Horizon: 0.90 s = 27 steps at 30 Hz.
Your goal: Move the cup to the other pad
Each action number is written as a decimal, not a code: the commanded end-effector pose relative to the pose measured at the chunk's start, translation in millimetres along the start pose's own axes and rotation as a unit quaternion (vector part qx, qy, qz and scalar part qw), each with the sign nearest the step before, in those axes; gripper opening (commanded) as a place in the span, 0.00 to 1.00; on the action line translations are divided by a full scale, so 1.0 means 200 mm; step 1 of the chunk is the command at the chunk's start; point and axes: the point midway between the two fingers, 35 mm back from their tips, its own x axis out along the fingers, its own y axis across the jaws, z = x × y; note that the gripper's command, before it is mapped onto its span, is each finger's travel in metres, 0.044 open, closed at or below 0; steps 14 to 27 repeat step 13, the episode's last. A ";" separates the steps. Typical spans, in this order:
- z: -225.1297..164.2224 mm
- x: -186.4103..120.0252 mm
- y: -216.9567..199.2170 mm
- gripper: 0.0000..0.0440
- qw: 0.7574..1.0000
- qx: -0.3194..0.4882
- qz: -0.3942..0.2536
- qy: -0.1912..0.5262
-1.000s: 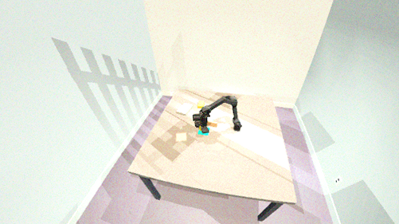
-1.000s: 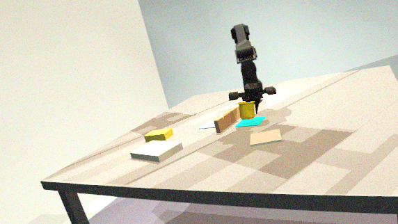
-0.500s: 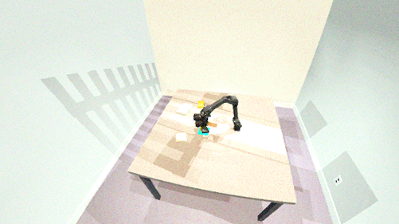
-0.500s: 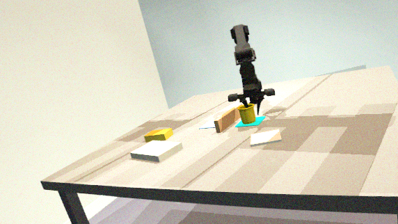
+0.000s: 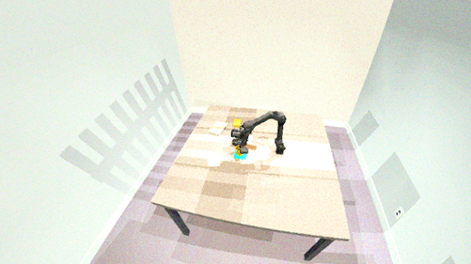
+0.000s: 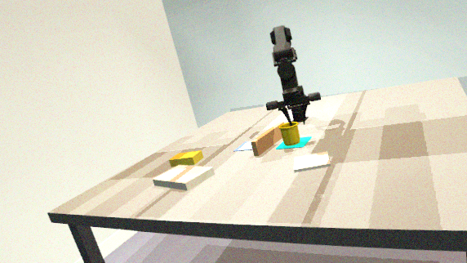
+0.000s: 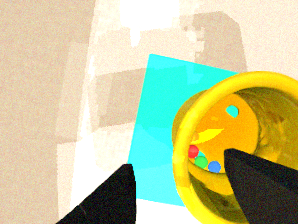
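The yellow cup (image 5: 238, 150) (image 6: 291, 135) (image 7: 250, 81) stands upright on the cyan pad (image 5: 240, 157) (image 6: 304, 142) (image 7: 159, 105). Inside it, in the wrist view, lie a red marble (image 7: 193, 151), a green marble (image 7: 201, 161), a blue marble (image 7: 214, 167) and a cyan one (image 7: 232, 111). My gripper (image 6: 297, 122) (image 7: 179, 165) is open at the cup's rim. One finger reaches over the cup's mouth and the other stands outside the wall, with a gap between the fingers and the wall. The other pad (image 6: 245, 147), pale blue, is partly hidden behind the wooden block.
The wooden block (image 5: 252, 147) (image 6: 266, 141) stands close beside the cyan pad. A flat white tile (image 6: 312, 162) lies in front of the pad in the exterior view. A yellow block (image 5: 237, 121) (image 6: 187, 158) and a white slab (image 5: 217, 128) (image 6: 192, 176) lie farther off.
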 end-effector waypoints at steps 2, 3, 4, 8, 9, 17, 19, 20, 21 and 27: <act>-0.01 -0.07 0.01 0.49 1.000 0.008 0.007 -0.013; -0.01 -0.08 0.01 0.50 1.000 0.009 0.008 -0.017; 0.00 -0.10 0.01 0.51 1.000 0.011 0.009 -0.021; 0.01 -0.16 0.00 0.56 0.999 0.017 0.012 -0.037; 0.01 -0.18 0.00 0.59 0.999 0.019 0.012 -0.041; 0.02 -0.24 -0.01 0.79 0.998 0.027 0.012 -0.056; 0.02 -0.24 -0.01 0.79 0.998 0.027 0.012 -0.056; 0.02 -0.24 -0.01 0.79 0.998 0.027 0.012 -0.056; 0.02 -0.24 -0.01 0.79 0.998 0.027 0.012 -0.056; 0.02 -0.24 -0.01 0.79 0.998 0.027 0.012 -0.056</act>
